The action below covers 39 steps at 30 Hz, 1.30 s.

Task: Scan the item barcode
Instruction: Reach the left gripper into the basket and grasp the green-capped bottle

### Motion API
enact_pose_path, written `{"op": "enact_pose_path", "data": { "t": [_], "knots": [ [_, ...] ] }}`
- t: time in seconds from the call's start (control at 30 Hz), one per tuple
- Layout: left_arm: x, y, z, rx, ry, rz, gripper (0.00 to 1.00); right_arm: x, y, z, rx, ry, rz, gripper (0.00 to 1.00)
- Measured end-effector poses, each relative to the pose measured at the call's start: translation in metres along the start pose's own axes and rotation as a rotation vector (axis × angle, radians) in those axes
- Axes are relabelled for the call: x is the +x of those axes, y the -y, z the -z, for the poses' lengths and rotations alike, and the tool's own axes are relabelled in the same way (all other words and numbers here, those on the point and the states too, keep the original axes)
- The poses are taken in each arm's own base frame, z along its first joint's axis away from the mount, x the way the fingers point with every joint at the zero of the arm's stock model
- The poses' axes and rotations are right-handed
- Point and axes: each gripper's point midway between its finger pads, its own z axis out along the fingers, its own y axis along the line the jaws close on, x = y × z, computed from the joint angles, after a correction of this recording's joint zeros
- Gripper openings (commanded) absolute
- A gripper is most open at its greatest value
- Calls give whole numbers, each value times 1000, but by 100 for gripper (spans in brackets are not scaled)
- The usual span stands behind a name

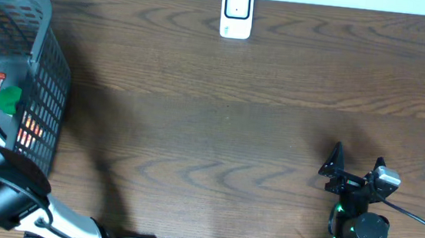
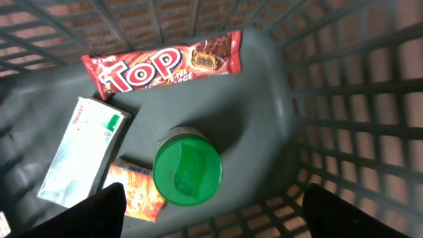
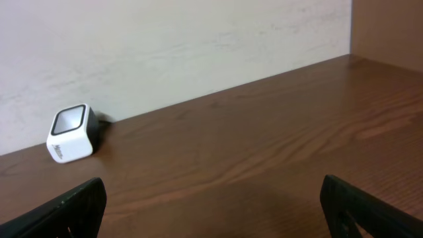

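Several items lie in a grey mesh basket [image 1: 49, 43] at the table's left. They are a red TOP chocolate bar [image 2: 165, 63], a round green-lidded tub [image 2: 187, 166], a white box [image 2: 82, 149] and an orange packet [image 2: 135, 192]. No barcode shows on any of them. My left gripper [image 2: 215, 215] hangs open above the basket floor [image 2: 258, 119], near the green tub, holding nothing. The white scanner [image 1: 236, 13] stands at the table's far edge, also seen in the right wrist view as the scanner [image 3: 71, 133]. My right gripper [image 1: 357, 164] rests open and empty at the front right.
The basket's walls [image 2: 344, 99] rise close around the left gripper on the right and far sides. Brown wooden tabletop [image 1: 219, 127] stretches between the basket and the right arm. A pale wall [image 3: 178, 46] stands behind the scanner.
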Motion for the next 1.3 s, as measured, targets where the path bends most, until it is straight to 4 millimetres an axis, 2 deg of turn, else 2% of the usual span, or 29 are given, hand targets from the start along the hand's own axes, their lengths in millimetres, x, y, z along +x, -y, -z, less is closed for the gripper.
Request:
{"op": "enact_pose_path", "data": {
  "t": [0.13,0.27,0.4,0.5,0.53,0.6,0.9,1.3],
  "knots": [
    [7,-1,-25,-44,-47,-29,87,0,0,0,0,0,0,99],
    [14,-14,-45,-122,-86,-41,87,0,0,0,0,0,0,99],
    [20,-24,-55,-181,-117,-54,87,0,0,0,0,0,0,99],
    [22,-26,-61,-195,-133,-56,88,0,0,0,0,0,0,99],
    [23,-27,-62,-197,-135,-57,93,0,0,0,0,0,0,99],
    [25,-29,-64,-204,-141,-57,95,0,0,0,0,0,0,99],
    [39,-36,-82,-227,-174,-73,96,0,0,0,0,0,0,99],
    [72,-31,-123,-281,-272,-134,96,0,0,0,0,0,0,99]
  ]
}}
